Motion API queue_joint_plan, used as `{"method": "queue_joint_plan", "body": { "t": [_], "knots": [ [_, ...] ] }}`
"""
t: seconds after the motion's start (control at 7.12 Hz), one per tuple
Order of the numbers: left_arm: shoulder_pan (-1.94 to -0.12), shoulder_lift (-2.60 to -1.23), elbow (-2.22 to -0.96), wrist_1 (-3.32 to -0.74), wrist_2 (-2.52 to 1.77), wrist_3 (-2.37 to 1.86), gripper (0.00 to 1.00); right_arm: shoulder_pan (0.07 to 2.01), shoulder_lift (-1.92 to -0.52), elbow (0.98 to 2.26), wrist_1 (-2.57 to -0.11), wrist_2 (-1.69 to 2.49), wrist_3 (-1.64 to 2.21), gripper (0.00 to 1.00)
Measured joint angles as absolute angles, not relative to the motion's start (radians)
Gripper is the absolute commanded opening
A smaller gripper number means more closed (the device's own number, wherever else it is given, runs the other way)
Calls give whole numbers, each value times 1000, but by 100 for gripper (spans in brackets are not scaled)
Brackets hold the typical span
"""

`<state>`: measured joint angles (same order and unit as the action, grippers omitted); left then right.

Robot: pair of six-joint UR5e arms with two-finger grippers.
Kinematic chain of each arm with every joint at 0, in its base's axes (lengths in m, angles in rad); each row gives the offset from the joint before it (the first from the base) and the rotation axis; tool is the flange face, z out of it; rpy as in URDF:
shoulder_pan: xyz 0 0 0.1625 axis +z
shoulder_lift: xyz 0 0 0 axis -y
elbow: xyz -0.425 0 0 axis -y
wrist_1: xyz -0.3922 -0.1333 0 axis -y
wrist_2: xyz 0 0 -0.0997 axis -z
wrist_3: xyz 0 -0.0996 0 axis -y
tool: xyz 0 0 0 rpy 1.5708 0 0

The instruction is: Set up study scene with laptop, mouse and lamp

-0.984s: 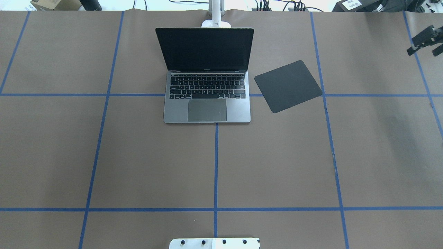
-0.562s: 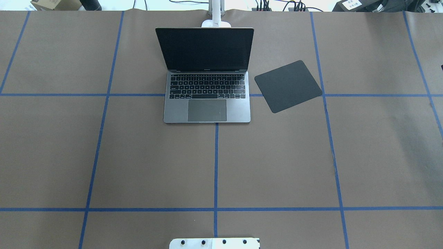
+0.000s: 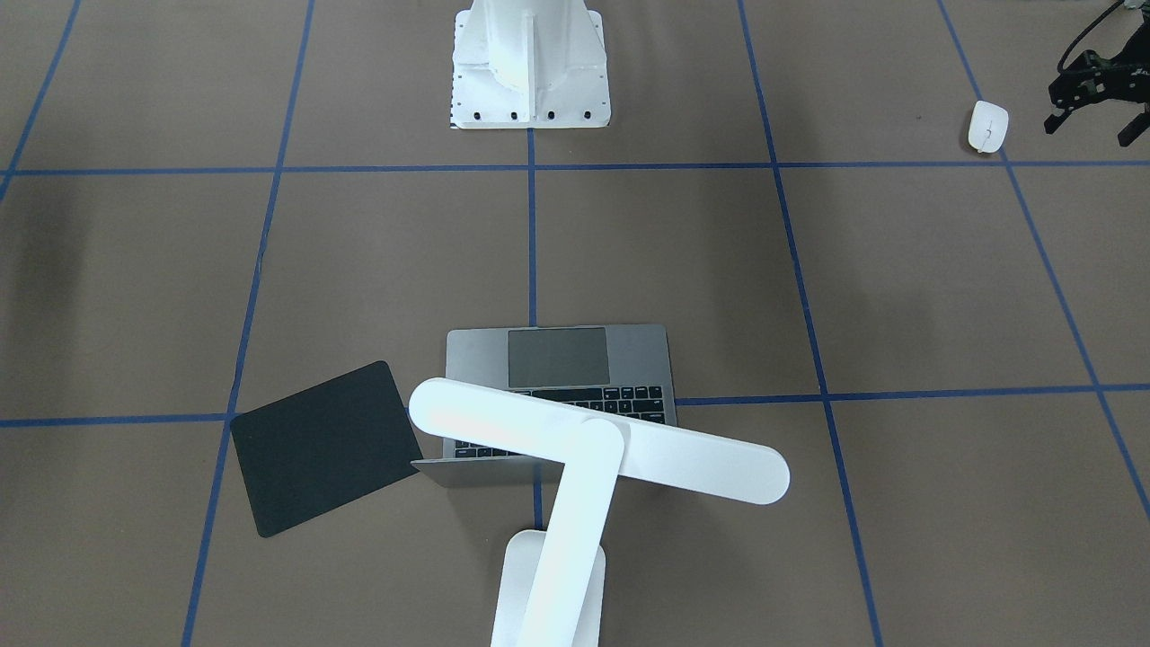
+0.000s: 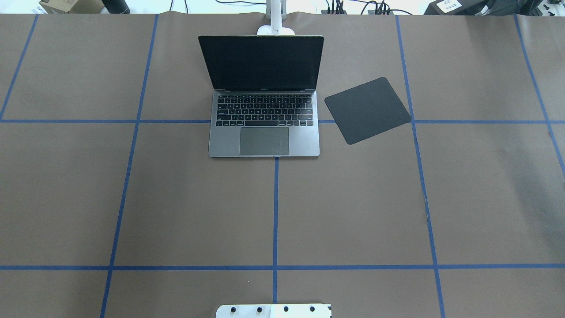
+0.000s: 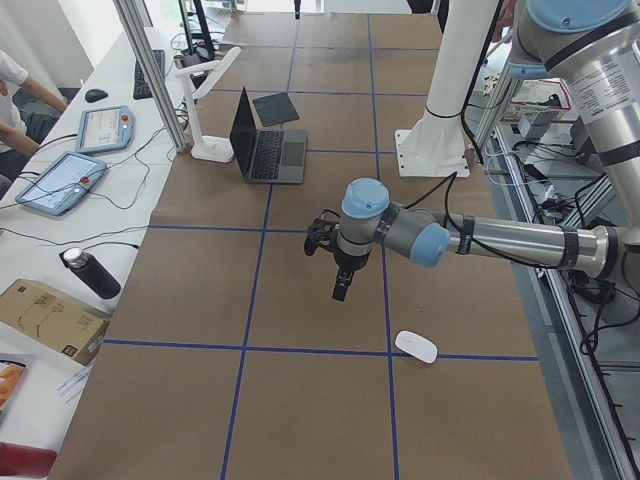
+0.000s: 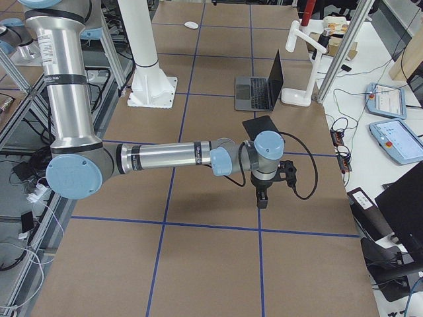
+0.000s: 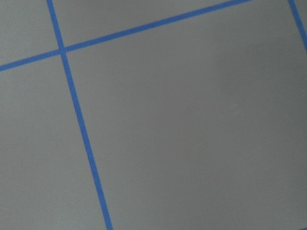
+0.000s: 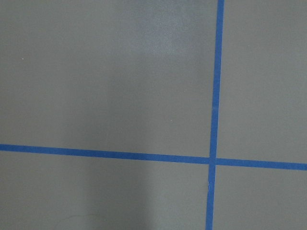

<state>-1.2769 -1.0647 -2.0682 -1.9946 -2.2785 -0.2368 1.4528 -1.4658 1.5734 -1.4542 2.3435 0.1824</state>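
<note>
The laptop stands open at the table's far middle, screen dark. Behind it rises the white lamp, its bar head over the keyboard. The white mouse lies far out on my left side, near the robot's edge of the table. My left gripper hangs just beyond the mouse, fingers apart, holding nothing. In the exterior right view, my right gripper hovers above bare table past the black mat; it is open. Both wrist views show only brown table and blue tape.
A flat black square mat lies askew to the right of the laptop. The white robot pedestal is bolted at the near middle edge. Tablets, a bottle and boxes sit on a side bench beyond the table.
The right gripper, seen at the overhead view's right edge a second ago, has moved out of that view. Laptop, lamp and mat have not moved.
</note>
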Motion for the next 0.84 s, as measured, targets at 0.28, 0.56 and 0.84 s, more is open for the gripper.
{"method": "queue_joint_plan", "body": {
  "t": [0.28,0.56,0.84],
  "knots": [
    [-1271,-1021,-1961,-2180,-2280,-254,100,1453,-1466,1583,-1455,2348,184,98],
    [-1208,-999,-1863,-2303,-2274,-251,100,1452,-1466,1586,-1455,2348,186,98],
    [-1132,-983,-1819,-2364,-2270,-243,100,1451,-1465,1587,-1454,2349,191,98]
  ]
}}
